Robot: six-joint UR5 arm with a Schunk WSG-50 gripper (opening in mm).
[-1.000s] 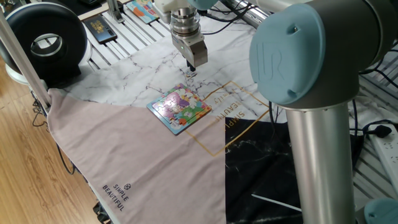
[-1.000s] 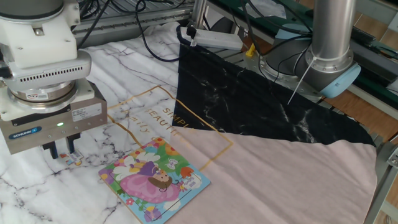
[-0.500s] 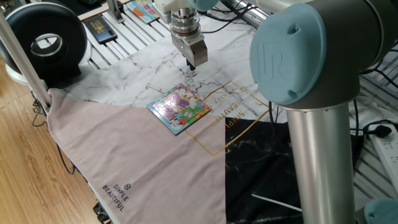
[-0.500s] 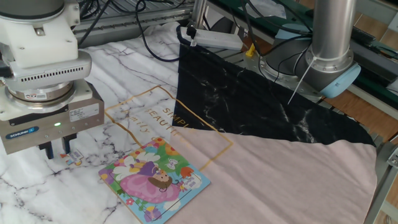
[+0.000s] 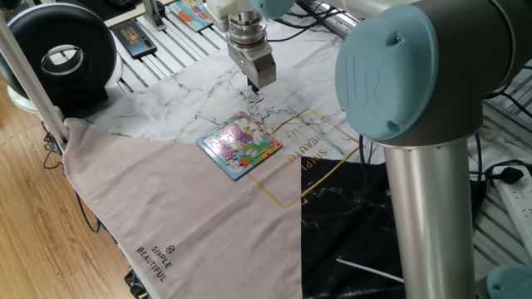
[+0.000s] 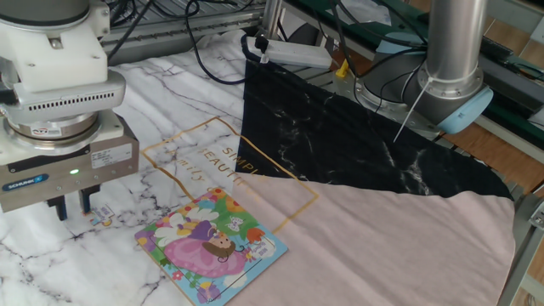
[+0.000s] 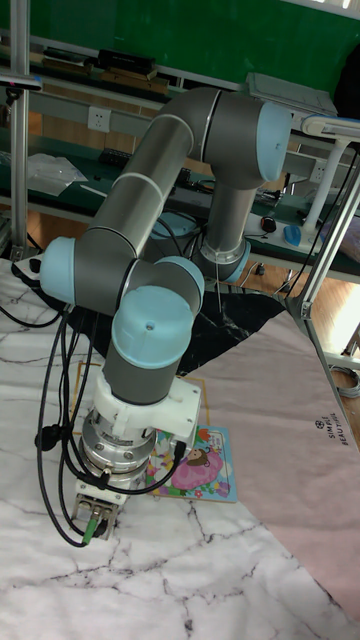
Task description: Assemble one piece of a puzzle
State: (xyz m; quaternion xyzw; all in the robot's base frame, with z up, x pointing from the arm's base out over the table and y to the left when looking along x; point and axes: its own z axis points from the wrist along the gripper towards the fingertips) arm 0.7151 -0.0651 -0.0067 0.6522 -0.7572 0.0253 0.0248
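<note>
Gripper moving sideways beside the puzzle on a marble-print cloth

"SIMPLE BEAUTIFUL" is printed in gold on the cloth [image 5: 191, 91] and again in dark letters on its pink part. The puzzle [image 6: 211, 245], a glossy pastel square, lies flat on that gold lettering's edge. The gripper [image 6: 71, 204], fingers a little apart and gripping nothing, has moved slightly sideways above a small loose piece [image 6: 104, 220] beside the puzzle.

arm bent downward, gripper [image 6: 71, 204] vertical, jaws narrow
</note>
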